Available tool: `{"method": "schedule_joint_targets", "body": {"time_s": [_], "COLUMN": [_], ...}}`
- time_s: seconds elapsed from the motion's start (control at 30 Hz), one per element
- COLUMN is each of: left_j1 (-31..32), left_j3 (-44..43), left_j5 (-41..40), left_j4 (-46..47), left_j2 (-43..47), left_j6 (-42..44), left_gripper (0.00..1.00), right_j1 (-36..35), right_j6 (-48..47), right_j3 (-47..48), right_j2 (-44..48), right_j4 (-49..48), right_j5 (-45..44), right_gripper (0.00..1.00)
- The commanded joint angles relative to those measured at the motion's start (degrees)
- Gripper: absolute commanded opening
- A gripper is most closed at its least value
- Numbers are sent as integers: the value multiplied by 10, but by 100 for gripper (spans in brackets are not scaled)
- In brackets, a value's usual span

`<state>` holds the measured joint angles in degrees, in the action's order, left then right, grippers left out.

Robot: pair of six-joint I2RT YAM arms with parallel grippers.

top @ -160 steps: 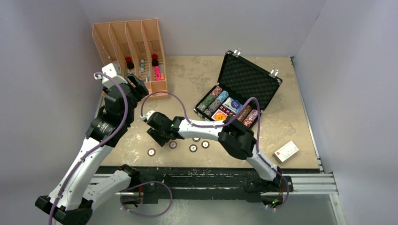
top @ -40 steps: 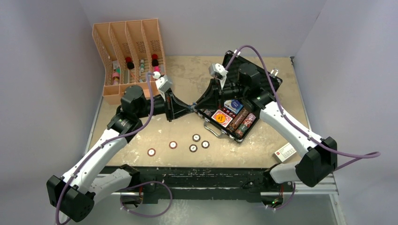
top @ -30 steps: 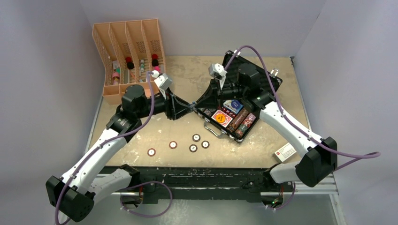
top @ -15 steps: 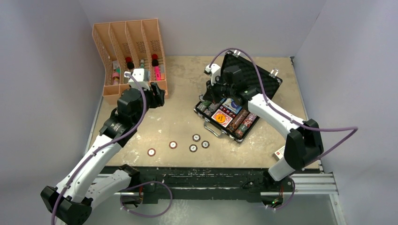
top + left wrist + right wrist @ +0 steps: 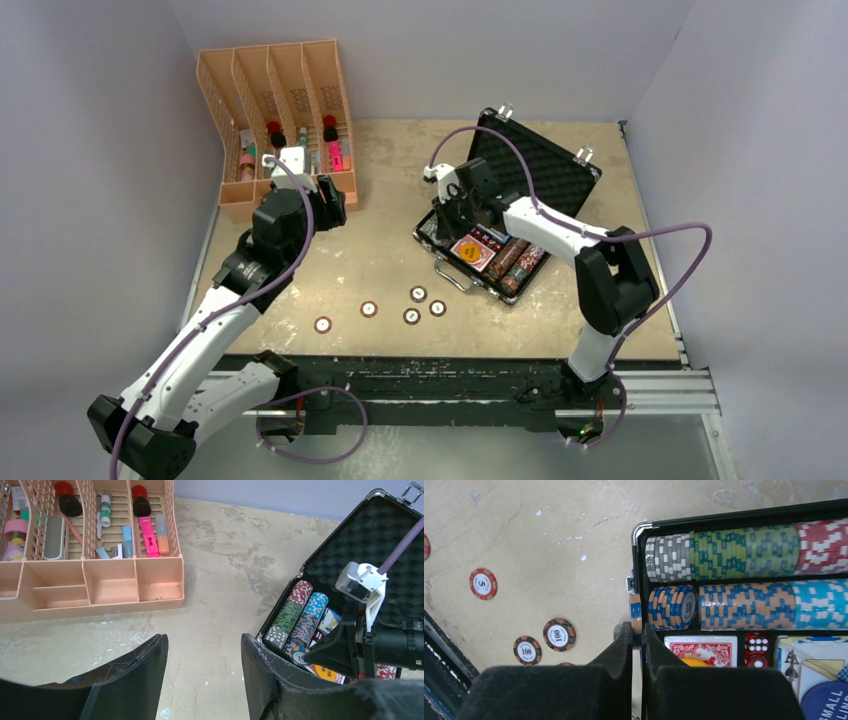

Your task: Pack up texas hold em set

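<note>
The black briefcase [image 5: 530,165] lies open at the middle right of the table, with rows of coloured chips [image 5: 744,550] and a red-backed deck [image 5: 701,647] in its foam tray. My right gripper [image 5: 637,630] hangs over the case's near-left corner [image 5: 448,218], shut on a blue-and-orange chip [image 5: 636,611] held on edge beside the blue-orange row. My left gripper [image 5: 202,647] stands open and holds nothing; it hovers over bare table by the orange rack [image 5: 333,205]. Several loose chips [image 5: 418,305] lie on the table near the front.
An orange four-slot rack [image 5: 275,110] with bottles and pens stands at the back left. Red dice [image 5: 756,650] and a card deck with a blue button on it sit in the case. The lid [image 5: 380,540] stands raised behind the tray. Walls close in on three sides.
The two grippers met between rack and case a second ago. The left one has since drawn back toward the rack and opened. The right one carried the chip to the case's corner.
</note>
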<state>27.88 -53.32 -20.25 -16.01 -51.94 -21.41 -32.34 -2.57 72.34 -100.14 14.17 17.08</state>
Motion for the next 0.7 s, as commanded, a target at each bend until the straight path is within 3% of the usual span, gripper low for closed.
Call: {"method": "schedule_joint_targets", "body": {"time_s": [0.0,0.67], "left_j1": [-1,-1], "left_j3": [5,7], "left_j5": [-4,-4], "left_j4": [13,14], "left_j2": [0,-4], "left_j6": [8,8], "left_gripper": [55,55], "right_j1": [-14,-16], "right_j6": [-15,-9], "right_j3": [34,32], "right_j2": [-6,-9], "right_j4": [20,16], "right_j5": [1,-108], "right_gripper": [0,0]}}
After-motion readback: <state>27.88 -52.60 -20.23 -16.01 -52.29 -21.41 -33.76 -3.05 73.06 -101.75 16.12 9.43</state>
